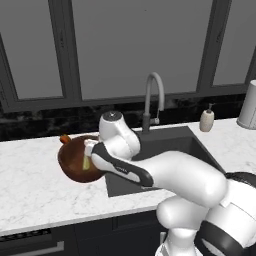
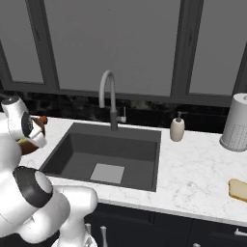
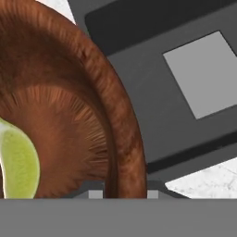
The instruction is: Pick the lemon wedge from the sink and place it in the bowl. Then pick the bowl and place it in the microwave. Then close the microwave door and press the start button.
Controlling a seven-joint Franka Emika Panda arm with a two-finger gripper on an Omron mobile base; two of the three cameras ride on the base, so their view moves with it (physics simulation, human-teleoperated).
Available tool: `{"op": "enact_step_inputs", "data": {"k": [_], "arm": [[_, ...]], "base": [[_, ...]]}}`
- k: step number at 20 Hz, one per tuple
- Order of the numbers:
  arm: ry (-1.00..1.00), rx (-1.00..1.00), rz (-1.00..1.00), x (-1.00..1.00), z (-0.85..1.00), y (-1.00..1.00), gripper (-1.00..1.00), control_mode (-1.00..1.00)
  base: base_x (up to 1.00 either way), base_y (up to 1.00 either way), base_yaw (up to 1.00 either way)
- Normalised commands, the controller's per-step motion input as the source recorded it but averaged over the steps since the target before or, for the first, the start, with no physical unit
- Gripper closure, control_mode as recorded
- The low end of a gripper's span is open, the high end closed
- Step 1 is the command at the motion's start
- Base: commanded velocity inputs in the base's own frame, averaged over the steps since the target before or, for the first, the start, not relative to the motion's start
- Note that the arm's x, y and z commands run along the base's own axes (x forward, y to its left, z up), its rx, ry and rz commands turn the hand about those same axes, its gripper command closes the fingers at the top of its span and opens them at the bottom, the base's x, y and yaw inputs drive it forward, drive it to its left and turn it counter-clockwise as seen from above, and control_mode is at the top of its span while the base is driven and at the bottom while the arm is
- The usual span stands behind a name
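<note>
The reddish-brown bowl [image 1: 75, 162] is held above the marble counter just left of the sink [image 1: 172, 142], close up in the hand view [image 3: 69, 92]. The yellow-green lemon wedge [image 3: 18, 162] lies inside it, also seen as a sliver [image 1: 86, 163] beside the hand. My gripper [image 3: 124, 192] straddles the bowl's right rim, one fingertip inside and one outside, shut on it. The hand [image 1: 95, 150] reaches over the bowl from the sink side. The dark sink basin [image 2: 106, 149] holds only its light grey square [image 2: 108, 172].
A small red-orange round object [image 1: 65, 139] sits behind the bowl. A curved faucet [image 1: 152, 100] stands behind the sink, a soap bottle [image 2: 177, 129] to its right, then a paper towel roll [image 2: 236, 123] and a bread slice [image 2: 239, 189].
</note>
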Motion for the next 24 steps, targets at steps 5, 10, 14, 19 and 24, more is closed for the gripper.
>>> {"op": "enact_step_inputs", "data": {"k": [5, 10, 14, 19, 24], "arm": [[-0.01, 0.0, -0.03, -0.27, 0.82, -0.63, 1.0, -1.0], [0.01, 0.0, -0.04, -0.45, 0.69, -0.84, 1.0, -1.0], [0.0, -0.03, -0.13, -0.49, 0.43, -0.81, 1.0, -1.0], [0.0, -0.02, -0.18, -0.2, 0.39, -0.79, 1.0, -1.0], [0.05, 0.0, -0.28, 0.0, 0.44, -0.9, 1.0, -1.0]], "base": [[0.0, 0.0, 0.0], [0.0, 0.0, 0.0], [0.0, 0.0, 0.0], [0.0, 0.0, 0.0], [0.0, 0.0, 0.0]]}}
